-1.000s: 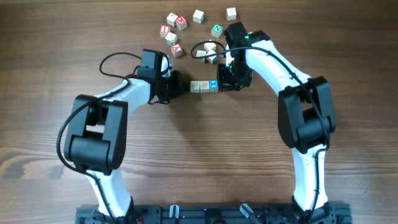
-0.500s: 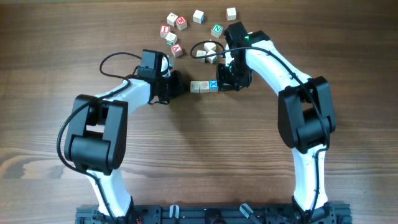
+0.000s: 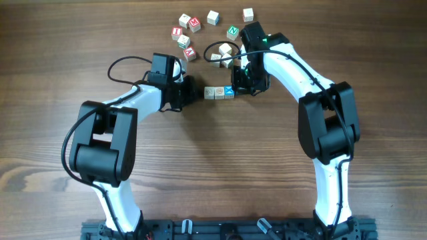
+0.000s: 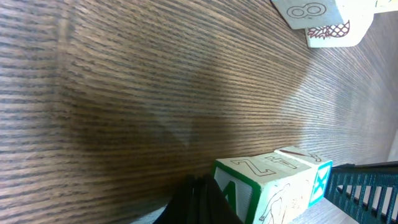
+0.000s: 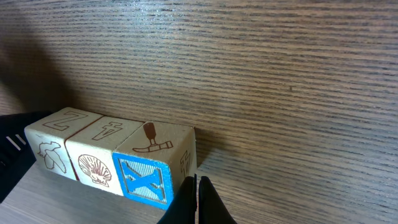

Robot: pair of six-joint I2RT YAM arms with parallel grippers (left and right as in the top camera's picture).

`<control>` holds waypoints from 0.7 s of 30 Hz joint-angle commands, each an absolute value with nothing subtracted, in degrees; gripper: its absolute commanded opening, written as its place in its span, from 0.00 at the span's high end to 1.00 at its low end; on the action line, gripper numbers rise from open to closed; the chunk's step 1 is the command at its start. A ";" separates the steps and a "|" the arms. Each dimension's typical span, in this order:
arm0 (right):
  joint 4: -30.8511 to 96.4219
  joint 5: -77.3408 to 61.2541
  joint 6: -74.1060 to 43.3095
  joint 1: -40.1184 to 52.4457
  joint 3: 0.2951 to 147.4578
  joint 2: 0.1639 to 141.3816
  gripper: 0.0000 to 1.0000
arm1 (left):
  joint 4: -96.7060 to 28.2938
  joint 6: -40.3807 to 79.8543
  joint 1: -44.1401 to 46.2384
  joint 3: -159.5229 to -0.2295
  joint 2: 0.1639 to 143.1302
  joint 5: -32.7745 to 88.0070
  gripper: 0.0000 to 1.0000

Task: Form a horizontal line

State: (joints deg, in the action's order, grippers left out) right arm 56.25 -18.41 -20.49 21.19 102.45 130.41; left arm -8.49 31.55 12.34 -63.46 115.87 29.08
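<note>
Row of three cubes (image 3: 219,92) near table (image 3: 53,100) middle, lying 9-to-3, cubes touching. Blue-faced cube (image 5: 146,177) at 3 o'clock end. Left gripper (image 3: 198,92) at row's 9 o'clock end, fingers pressed together, tip just beside Z cube (image 4: 261,186). Right gripper (image 5: 197,198) at 3 o'clock end, fingers pinched together, holding nothing. Loose cubes (image 3: 194,25) scattered toward 12 o'clock.

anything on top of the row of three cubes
Nothing rests on the row; its top faces show a drawing, a shell and a blue X. It sits on the table, so its bottom faces are hidden.
</note>
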 commanded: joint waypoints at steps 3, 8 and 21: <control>55.96 -18.98 -19.99 22.52 101.60 130.96 0.96 | -9.17 30.44 12.64 -61.71 118.48 27.68 0.96; 55.96 -18.96 -19.97 22.65 101.60 130.96 0.96 | -9.15 30.41 12.64 -61.71 118.48 28.51 0.96; 55.72 -18.87 -19.88 22.65 101.60 130.96 0.96 | -9.15 30.44 12.71 -61.71 118.48 28.51 0.96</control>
State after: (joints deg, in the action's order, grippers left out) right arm 56.23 -18.37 -20.49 22.35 102.35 130.41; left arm -8.47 31.55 12.34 -63.48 115.94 29.54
